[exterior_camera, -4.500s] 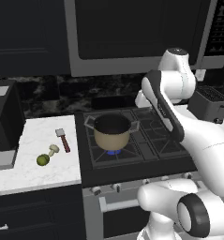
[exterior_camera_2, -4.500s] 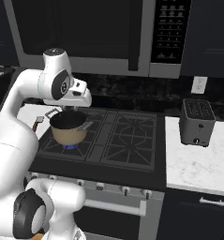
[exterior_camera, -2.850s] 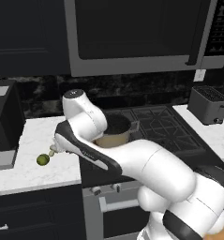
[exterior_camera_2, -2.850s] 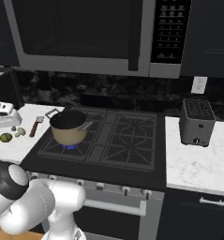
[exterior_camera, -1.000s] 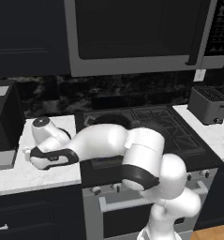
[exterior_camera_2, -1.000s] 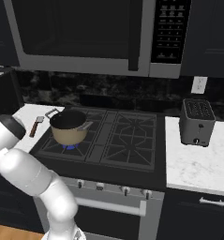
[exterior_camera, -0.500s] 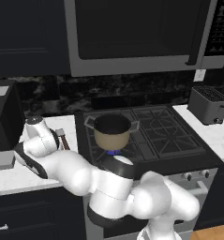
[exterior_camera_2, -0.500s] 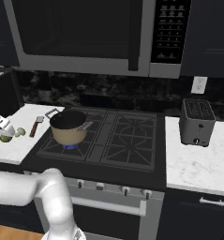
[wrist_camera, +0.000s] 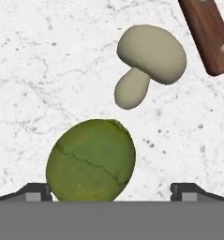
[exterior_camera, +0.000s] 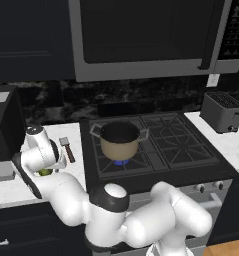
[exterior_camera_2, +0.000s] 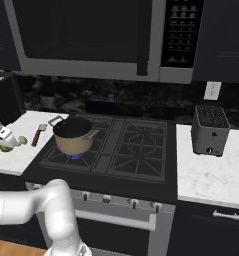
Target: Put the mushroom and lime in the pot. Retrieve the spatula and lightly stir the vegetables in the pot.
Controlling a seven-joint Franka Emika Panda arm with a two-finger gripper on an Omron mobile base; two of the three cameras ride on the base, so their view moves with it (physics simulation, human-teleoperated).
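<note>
The lime (wrist_camera: 91,159), round and yellow-green, lies on the white marble counter just in front of my open gripper (wrist_camera: 112,192). One fingertip (wrist_camera: 36,191) stands to each side of it and nothing is held. The pale mushroom (wrist_camera: 148,63) lies just beyond the lime, on its side. Past it a piece of the spatula's red-brown handle (wrist_camera: 208,35) shows. From the base, my hand (exterior_camera: 41,150) hangs over the lime (exterior_camera: 44,172), left of the spatula (exterior_camera: 67,148) and the tan pot (exterior_camera: 120,141) on the front left burner. The right base view shows the lime (exterior_camera_2: 5,148), mushroom (exterior_camera_2: 22,141), spatula (exterior_camera_2: 39,134) and pot (exterior_camera_2: 73,134).
A black appliance (exterior_camera: 3,125) stands on the counter left of my hand. The gas stove (exterior_camera: 166,145) lies to the right, with a blue flame under the pot. A toaster (exterior_camera_2: 210,130) sits on the right counter. A microwave (exterior_camera: 141,35) hangs overhead.
The arm's links have swung low and round to the left. The hand has moved left from over the stove to over the lime and settled lower. The jaws remain open, and the lime, mushroom, spatula and pot have not moved.
</note>
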